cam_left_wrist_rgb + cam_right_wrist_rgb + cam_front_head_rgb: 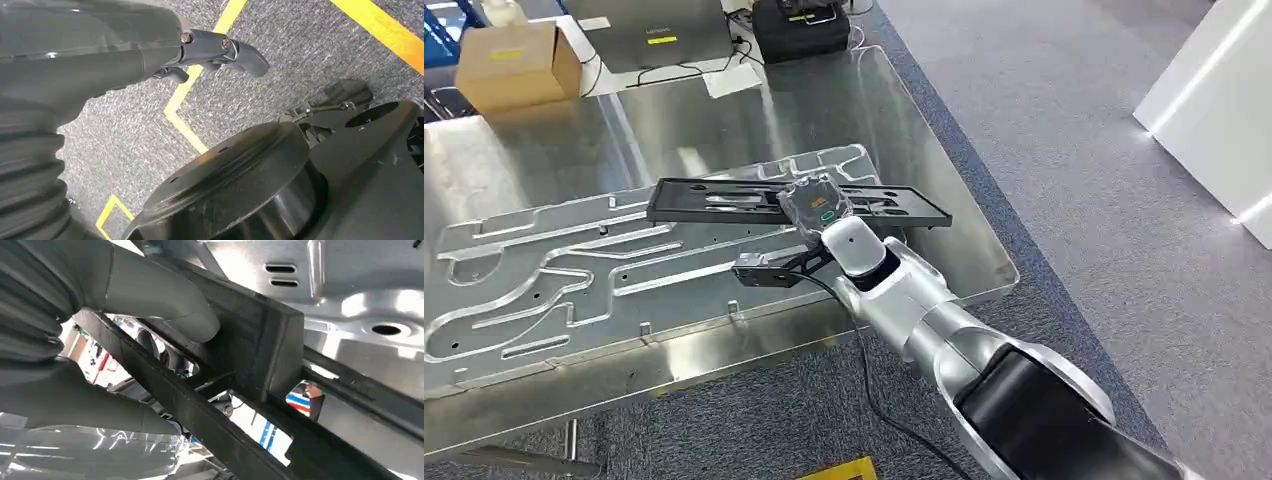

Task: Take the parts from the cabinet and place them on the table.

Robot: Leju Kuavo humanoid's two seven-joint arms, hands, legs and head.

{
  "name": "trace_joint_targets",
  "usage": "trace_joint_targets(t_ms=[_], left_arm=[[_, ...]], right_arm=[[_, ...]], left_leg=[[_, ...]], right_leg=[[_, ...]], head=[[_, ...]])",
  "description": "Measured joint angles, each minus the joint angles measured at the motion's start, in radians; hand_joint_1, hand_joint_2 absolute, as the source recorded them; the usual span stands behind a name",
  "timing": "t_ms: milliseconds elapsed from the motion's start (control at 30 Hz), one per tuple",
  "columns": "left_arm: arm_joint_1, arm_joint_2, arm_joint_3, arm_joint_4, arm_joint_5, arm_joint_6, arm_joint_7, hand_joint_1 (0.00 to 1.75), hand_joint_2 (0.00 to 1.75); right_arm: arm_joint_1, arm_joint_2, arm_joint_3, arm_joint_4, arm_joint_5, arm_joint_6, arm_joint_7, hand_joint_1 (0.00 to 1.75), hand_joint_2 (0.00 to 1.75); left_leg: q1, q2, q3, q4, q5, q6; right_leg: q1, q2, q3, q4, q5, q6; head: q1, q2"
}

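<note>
The right arm (944, 330) comes in from 5 o'clock in the head view and reaches over the near edge of the shiny metal counter (894, 130). Its right robot hand (816, 205) holds the black frame part (724, 200) near the middle of the part's length; in the right wrist view the thumb (165, 300) presses on one face of the black bar (250, 340) and the darker fingers (100, 400) wrap it from the other side. The part is long and flat, it stretches from 9 o'clock to 3 o'clock of the hand, over a large machined aluminium plate (544, 290) that lies on the counter. I cannot tell if the part touches the plate.

The left robot hand (220, 52) hangs over grey carpet (130, 130) with yellow lines, fingers open, nothing in it.

At 11 o'clock, far on the counter, a cardboard box (516, 65) stands.
</note>
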Motion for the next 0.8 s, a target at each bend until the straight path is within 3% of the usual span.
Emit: trace_joint_targets(t_ms=[133,267,800], left_arm=[[0.0,0.0,-0.001,0.0,0.0,0.0,-0.006,0.0,1.75],[0.0,0.0,-0.001,0.0,0.0,0.0,-0.006,0.0,1.75],[-0.004,0.002,-0.001,0.0,-0.017,0.0,0.016,0.0,1.75]], right_arm=[[0.017,0.01,0.041,-0.014,-0.079,0.036,0.007,1.75,1.75],[0.042,0.014,0.087,0.001,-0.116,0.007,0.029,1.75,1.75],[0.066,0.015,0.087,0.076,-0.131,-0.035,0.018,1.75,1.75]], left_leg=[[0.0,0.0,0.005,0.0,0.0,-0.001],[0.0,-0.001,0.006,0.0,0.001,-0.001],[-0.001,-0.001,0.006,0.001,0.002,-0.001]], right_leg=[[0.0,0.0,0.005,0.0,0.0,0.0],[0.0,-0.001,0.006,0.0,0.0,0.0],[-0.001,-0.001,0.008,-0.001,0.002,0.0]], head=[[0.0,0.0],[0.0,0.0],[0.0,0.0]])
